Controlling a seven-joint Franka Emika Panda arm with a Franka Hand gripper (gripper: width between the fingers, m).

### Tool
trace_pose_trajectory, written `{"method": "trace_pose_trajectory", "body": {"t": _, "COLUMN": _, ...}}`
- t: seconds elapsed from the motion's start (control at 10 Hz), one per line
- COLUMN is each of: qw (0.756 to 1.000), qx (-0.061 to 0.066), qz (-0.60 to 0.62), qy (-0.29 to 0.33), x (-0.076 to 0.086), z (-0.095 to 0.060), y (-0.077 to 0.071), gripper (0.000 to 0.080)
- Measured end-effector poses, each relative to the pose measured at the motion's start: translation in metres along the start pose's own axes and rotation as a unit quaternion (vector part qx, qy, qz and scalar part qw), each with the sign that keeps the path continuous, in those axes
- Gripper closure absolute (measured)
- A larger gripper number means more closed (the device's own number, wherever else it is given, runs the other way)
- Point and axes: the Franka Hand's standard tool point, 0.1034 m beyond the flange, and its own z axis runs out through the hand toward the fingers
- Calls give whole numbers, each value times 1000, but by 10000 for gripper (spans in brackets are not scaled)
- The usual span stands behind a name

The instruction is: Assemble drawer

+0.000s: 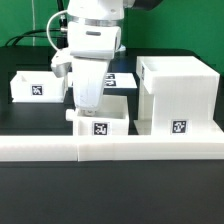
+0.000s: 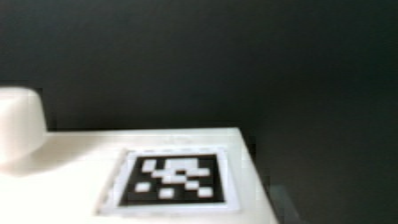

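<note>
Tray [image 1: 113, 120] with a tagged front lies just under the claw [image 1: 88, 102], whose grip state I cannot tell.

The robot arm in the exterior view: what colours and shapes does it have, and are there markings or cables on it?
The arm is glossy white, with rounded, boxy covers and dark parts near the top. Its gripper is also white and narrows downward. No markings can be made out on it, but a white cable loops out near the gripper.
</note>
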Motion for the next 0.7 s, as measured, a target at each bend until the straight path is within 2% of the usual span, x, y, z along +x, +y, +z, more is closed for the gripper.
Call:
{"method": "trace_pose_trajectory", "body": {"t": 0.1, "qw": 1000, "qx": -12, "qz": 1, "qy": 1, "x": -1, "z": 1, "y": 1, "gripper": 757}}
{"method": "trace_pose_trajectory", "body": {"t": 0.5, "qw": 1000, "qx": -7, "qz": 1, "qy": 3, "x": 3, "z": 4, "y": -1, "gripper": 757}}
{"method": "trace_pose_trajectory", "body": {"t": 0.6, "qw": 1000, "qx": -10, "qz": 2, "qy": 3, "x": 2, "z": 4, "y": -1, "gripper": 757}}
{"method": "trace_pose_trajectory", "body": {"t": 0.7, "qw": 1000, "qx": -20, "qz": 3, "qy": 4, "x": 2, "z": 5, "y": 0, "gripper": 757}}
